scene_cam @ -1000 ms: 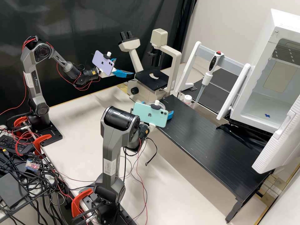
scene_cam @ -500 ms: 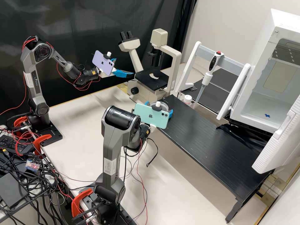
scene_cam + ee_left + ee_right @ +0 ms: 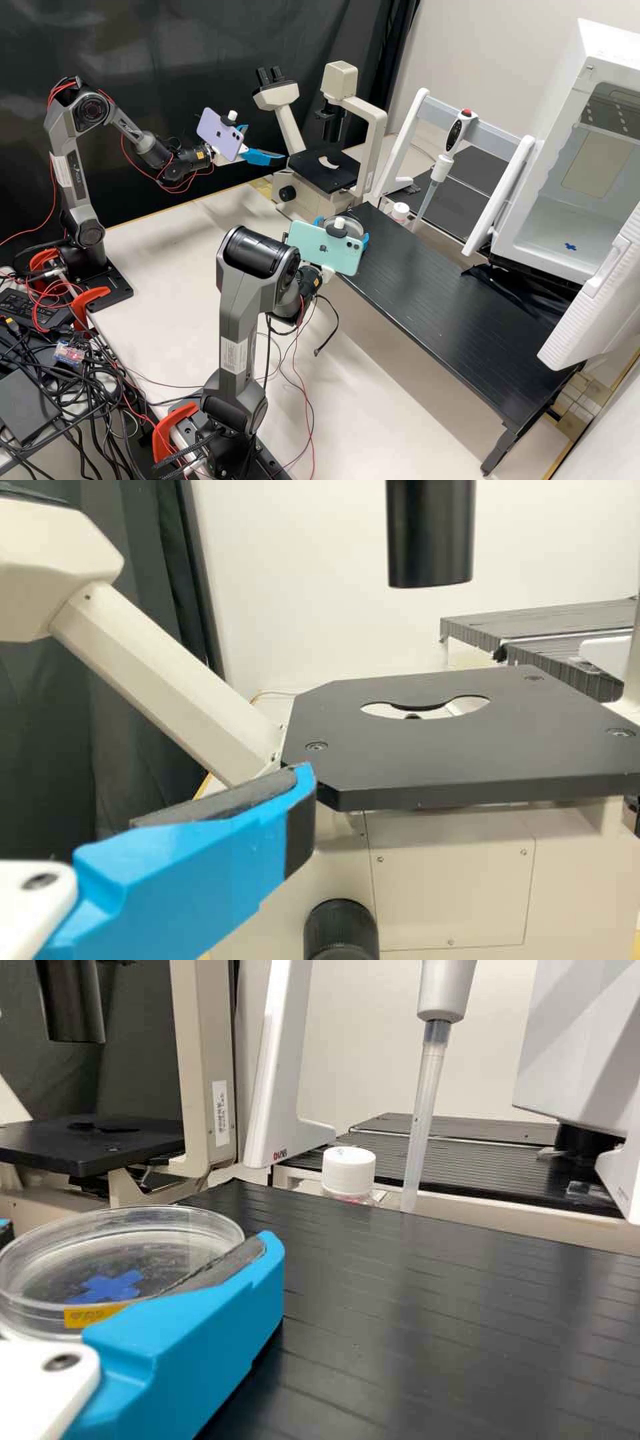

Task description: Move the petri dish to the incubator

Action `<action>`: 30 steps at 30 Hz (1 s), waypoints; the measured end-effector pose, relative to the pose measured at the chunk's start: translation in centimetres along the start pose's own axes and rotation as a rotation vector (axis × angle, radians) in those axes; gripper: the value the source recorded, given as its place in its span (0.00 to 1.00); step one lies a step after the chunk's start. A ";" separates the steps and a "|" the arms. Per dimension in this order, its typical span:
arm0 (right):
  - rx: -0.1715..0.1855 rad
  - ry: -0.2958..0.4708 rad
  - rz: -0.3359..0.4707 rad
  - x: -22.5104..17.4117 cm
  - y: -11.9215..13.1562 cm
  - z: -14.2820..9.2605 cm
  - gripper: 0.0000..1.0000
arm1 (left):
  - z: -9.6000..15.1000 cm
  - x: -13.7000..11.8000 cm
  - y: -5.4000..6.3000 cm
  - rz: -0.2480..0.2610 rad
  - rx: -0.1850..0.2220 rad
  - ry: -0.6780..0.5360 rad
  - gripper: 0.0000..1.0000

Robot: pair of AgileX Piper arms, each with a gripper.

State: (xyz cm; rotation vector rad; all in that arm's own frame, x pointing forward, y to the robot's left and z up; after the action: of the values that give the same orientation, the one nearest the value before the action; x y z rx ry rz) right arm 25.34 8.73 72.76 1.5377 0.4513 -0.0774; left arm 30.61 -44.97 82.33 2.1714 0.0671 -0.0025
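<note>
Near the microscope's end of the black rack, my right gripper (image 3: 342, 231) is shut on the clear petri dish (image 3: 343, 224), partly behind a phone mount in the high view. In the right wrist view the petri dish (image 3: 120, 1255), with a yellow label and a blue cross beneath or on it, sits between the fingertips of the right gripper (image 3: 135, 1238); whether it touches the rack I cannot tell. My left gripper (image 3: 257, 142) stands open in front of the microscope; one of its blue fingers (image 3: 190, 875) shows in the left wrist view. The white incubator (image 3: 533, 233) at the right has its door open and a blue cross on its floor.
The microscope (image 3: 327, 167) stands at the back, beside the black rack (image 3: 427, 287). Behind the rack are a white-capped bottle (image 3: 400, 211) and a pipette (image 3: 441, 167) on a white stand. The incubator's open door (image 3: 593, 307) juts over the rack's right end.
My right gripper has shifted slightly right and toward the camera, its fingers closing in around the petri dish, more of which now shows above the phone. The left arm has kept still.
</note>
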 end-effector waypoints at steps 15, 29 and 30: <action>-0.010 0.000 0.052 -2.4 1.9 0.0 0.00 | 0.0 0.0 0.0 0.000 0.000 0.000 1.00; -0.066 -0.092 0.309 -7.2 8.6 3.7 0.00 | 0.0 0.0 0.0 0.000 0.000 0.000 1.00; -0.069 -0.102 0.319 -7.3 9.1 4.1 0.00 | 0.0 0.0 0.0 0.000 0.000 0.000 1.00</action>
State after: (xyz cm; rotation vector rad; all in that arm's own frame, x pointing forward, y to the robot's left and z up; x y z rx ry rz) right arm 22.61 3.52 83.59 1.5128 0.1234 0.1062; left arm 30.61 -44.97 82.33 2.1714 0.0671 -0.0025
